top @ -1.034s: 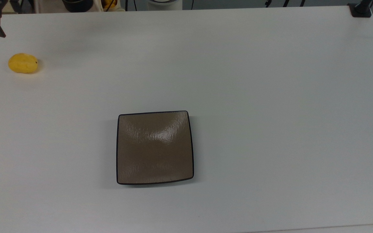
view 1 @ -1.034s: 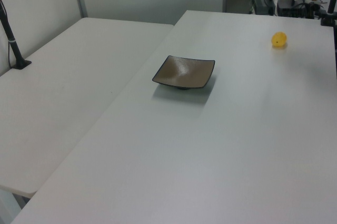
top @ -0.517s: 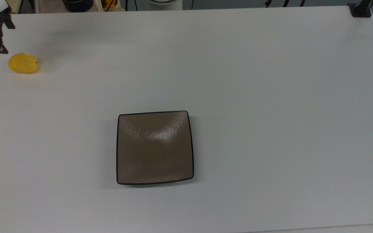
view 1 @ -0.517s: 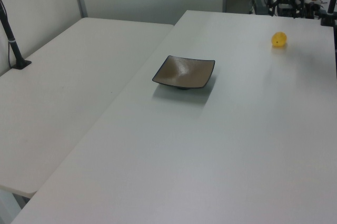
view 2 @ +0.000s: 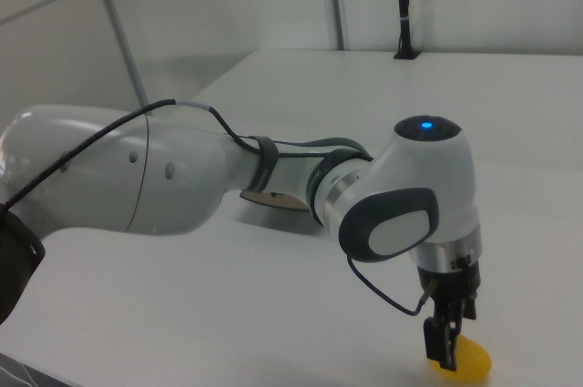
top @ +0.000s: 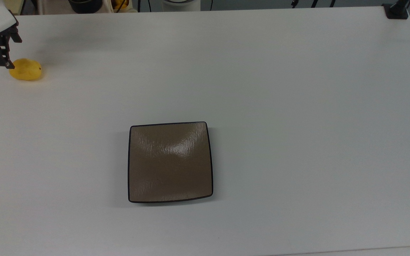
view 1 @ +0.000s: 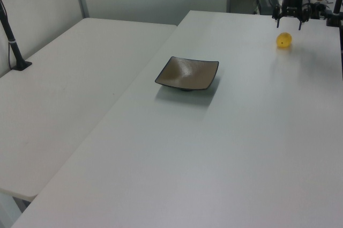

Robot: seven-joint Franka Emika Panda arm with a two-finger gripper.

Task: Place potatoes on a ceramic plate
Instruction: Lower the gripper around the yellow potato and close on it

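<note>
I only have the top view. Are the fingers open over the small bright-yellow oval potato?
Observer: Yes. In the left view the gripper has its two fingers spread apart, and the small bright-yellow oval potato sits below the gap between them.
Operator: Are they touching it?
Observer: It seems not. In the left view the fingertips hang above the potato's top, apart from it.
</note>
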